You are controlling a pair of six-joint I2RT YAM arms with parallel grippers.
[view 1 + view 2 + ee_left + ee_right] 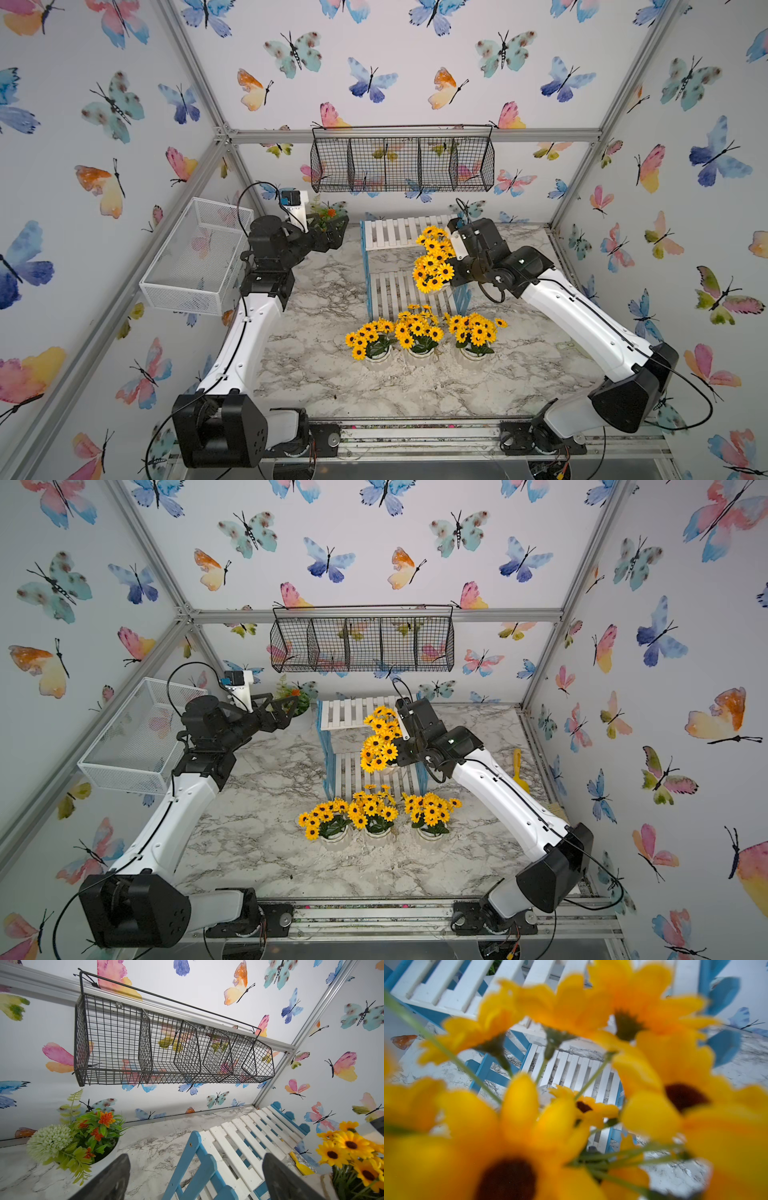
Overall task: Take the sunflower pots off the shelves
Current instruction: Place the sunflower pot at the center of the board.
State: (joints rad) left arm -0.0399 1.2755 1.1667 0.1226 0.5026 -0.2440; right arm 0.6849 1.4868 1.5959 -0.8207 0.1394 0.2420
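Three sunflower pots (372,338) (417,332) (473,330) stand in a row on the marble table in front of the shelves (392,235). A fourth sunflower pot (432,262) hangs tilted over the shelves' right part, against my right gripper (456,269). Its blurred yellow blooms (675,1084) fill the right wrist view and hide the jaws, which are shut on it. My left gripper (338,230) is open and empty at the back left, beside the shelves' blue side frame (197,1159). Both white boards (349,712) are bare.
A white pot of orange, white and green mixed flowers (72,1142) stands at the back left, close to my left gripper. A black wire basket (401,164) hangs on the back wall, and a white mesh basket (195,257) on the left wall. A yellow scoop (518,771) lies right.
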